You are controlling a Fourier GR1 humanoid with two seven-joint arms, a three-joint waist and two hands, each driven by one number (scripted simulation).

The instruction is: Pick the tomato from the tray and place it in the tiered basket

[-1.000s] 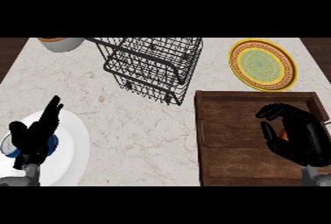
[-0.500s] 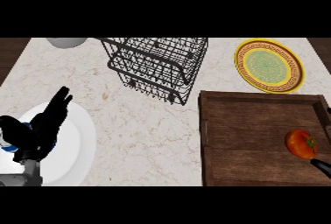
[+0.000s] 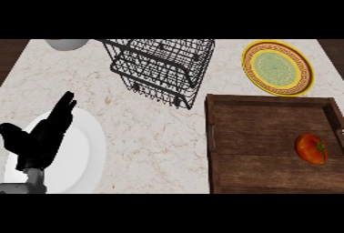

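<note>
One robot hand, the left (image 3: pixel 42 139), shows at the lower left of the head view. It is open, with its fingers straight and pointing up and a little to the right and its thumb spread to the left. It lies over a white plate (image 3: pixel 84 157) that sits on the pale marbled bench (image 3: pixel 154 136). The tomato (image 3: pixel 311 148) lies in the wooden tray (image 3: pixel 255 136), close to the tray's right wall and well apart from the robot hand. Nothing touches the tomato. The black wire tiered basket (image 3: pixel 164 68) stands on the bench just beyond the tray's far left corner. A yellow-rimmed plate with a green centre (image 3: pixel 277 68) lies beyond the tray, right of the basket. A white bowl (image 3: pixel 66 43) sits at the far left edge.
</note>
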